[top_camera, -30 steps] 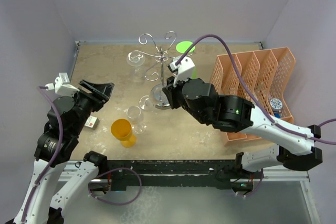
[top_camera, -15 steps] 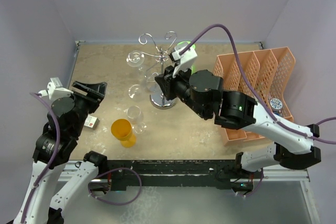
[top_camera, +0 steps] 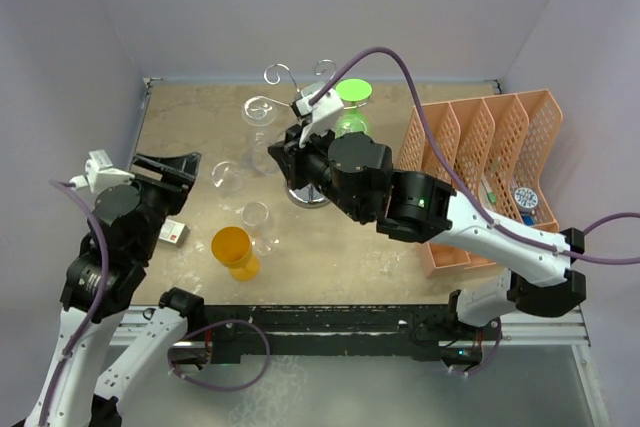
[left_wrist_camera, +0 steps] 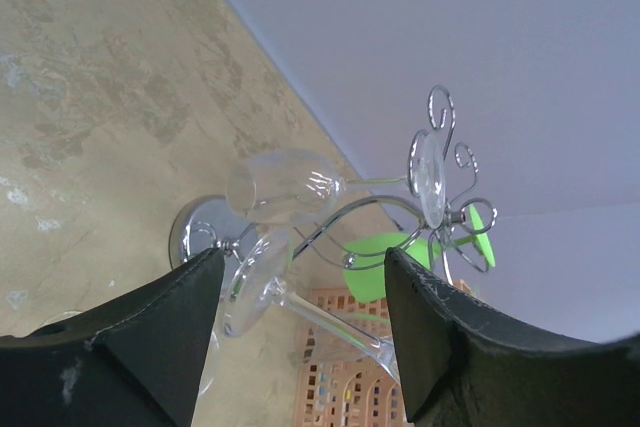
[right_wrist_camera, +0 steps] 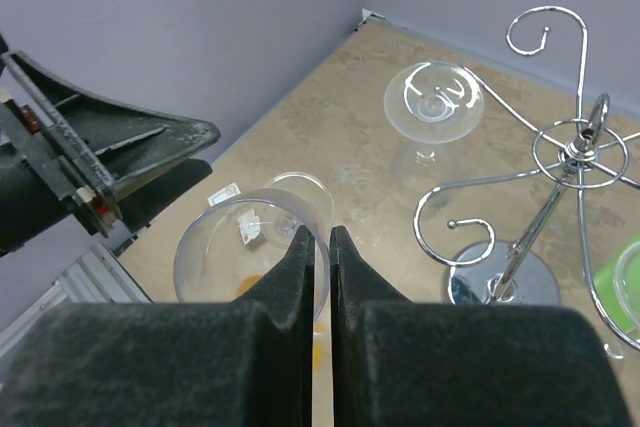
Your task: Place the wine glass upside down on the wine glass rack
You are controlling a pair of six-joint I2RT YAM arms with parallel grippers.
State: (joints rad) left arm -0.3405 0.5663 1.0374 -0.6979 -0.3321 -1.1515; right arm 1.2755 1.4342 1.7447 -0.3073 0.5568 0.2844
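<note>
My right gripper (top_camera: 274, 158) (right_wrist_camera: 320, 247) is shut on the rim of a clear wine glass. Its foot (top_camera: 228, 177) (right_wrist_camera: 240, 252) points left toward the left arm, held in the air to the left of the wine glass rack. The rack (top_camera: 300, 107) (right_wrist_camera: 575, 147) is silver wire with curled arms and a round chrome base (top_camera: 310, 194). A second clear glass (top_camera: 258, 112) (left_wrist_camera: 285, 182) appears to hang bowl-down from its left arm. My left gripper (top_camera: 165, 172) (left_wrist_camera: 300, 337) is open and empty, facing the held glass (left_wrist_camera: 250, 287).
A green glass (top_camera: 352, 93) hangs upside down from the rack's right side. A yellow cup (top_camera: 233, 247) and a clear glass (top_camera: 257, 215) stand near the front, with a small card (top_camera: 176, 234) to their left. An orange lattice organiser (top_camera: 490, 147) fills the right side.
My right arm has swung left and back with the wine glass, from over the rack's base to the rack's left side. My left gripper has drawn back a little to the left.
</note>
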